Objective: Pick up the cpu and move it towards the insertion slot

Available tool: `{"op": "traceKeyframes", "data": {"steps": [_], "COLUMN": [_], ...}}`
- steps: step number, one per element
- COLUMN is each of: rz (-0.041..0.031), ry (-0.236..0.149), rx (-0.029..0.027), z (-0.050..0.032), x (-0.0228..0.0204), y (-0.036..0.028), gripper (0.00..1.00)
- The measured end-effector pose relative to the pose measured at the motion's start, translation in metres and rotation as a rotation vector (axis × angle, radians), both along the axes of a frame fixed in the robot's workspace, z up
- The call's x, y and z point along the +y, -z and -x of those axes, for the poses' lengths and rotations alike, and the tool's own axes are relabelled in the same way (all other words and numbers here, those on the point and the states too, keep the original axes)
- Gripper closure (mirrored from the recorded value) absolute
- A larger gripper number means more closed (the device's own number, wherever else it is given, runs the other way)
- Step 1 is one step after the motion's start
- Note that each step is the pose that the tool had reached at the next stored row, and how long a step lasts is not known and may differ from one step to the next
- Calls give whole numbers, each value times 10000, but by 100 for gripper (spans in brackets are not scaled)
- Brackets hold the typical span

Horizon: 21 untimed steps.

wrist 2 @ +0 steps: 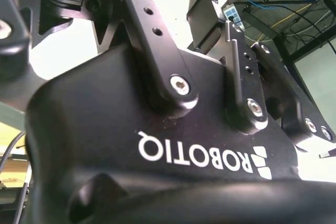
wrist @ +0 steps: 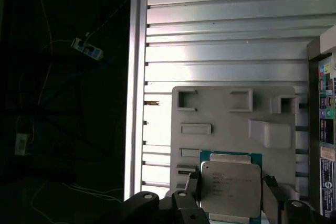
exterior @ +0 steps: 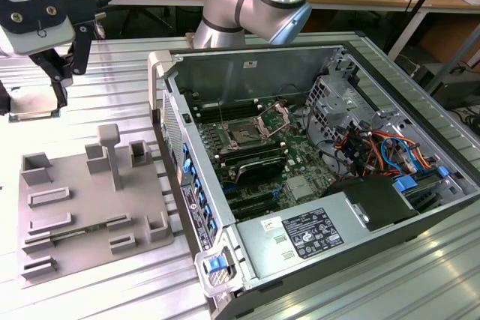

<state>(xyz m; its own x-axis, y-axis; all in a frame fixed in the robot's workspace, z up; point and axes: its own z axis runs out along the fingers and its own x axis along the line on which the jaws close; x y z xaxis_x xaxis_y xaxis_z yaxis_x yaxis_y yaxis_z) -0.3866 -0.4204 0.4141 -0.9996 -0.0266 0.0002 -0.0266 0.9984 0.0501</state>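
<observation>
1. The gripper (wrist: 231, 192) pinches the cpu (wrist: 231, 186) by two opposite edges, one dark finger (wrist: 191, 188) on each side; the silvery top faces the first wrist camera, with a thin teal rim round it.
2. Beyond the cpu in that view lies the grey fixture plate (wrist: 226, 111) with its raised pockets and blocks; it rests on the ribbed aluminium table (wrist: 220, 40).
3. In the exterior view the gripper hangs at the far left, past the plate's far corner; the plate's tall post stands between it and the open computer case (exterior: 247, 61).
4. The case's wall (exterior: 171, 121) on the exterior view's left, with a pale handle (exterior: 157, 73) at its end, rises between gripper and motherboard.
5. The insertion slot (exterior: 244, 135) sits inside the case, well apart from the cpu — dark centre, retention plate (exterior: 274, 119) tilted up beside it; black memory slots (exterior: 255, 164) lie just beside.
6. Farther toward the exterior view's right: a power supply (exterior: 315, 231) and coloured cables (exterior: 382, 148).
</observation>
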Motion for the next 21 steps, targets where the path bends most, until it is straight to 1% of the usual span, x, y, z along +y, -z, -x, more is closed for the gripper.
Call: {"op": "traceKeyframes", "data": {"steps": [12,15,21], "rz": [0,1,0], "ry": [0,-1,0], "rx": [0,0,0], "z": [-123,-171,-232], "x": [0,0,0], "y": [0,0,0], "gripper": [45,45,45]}}
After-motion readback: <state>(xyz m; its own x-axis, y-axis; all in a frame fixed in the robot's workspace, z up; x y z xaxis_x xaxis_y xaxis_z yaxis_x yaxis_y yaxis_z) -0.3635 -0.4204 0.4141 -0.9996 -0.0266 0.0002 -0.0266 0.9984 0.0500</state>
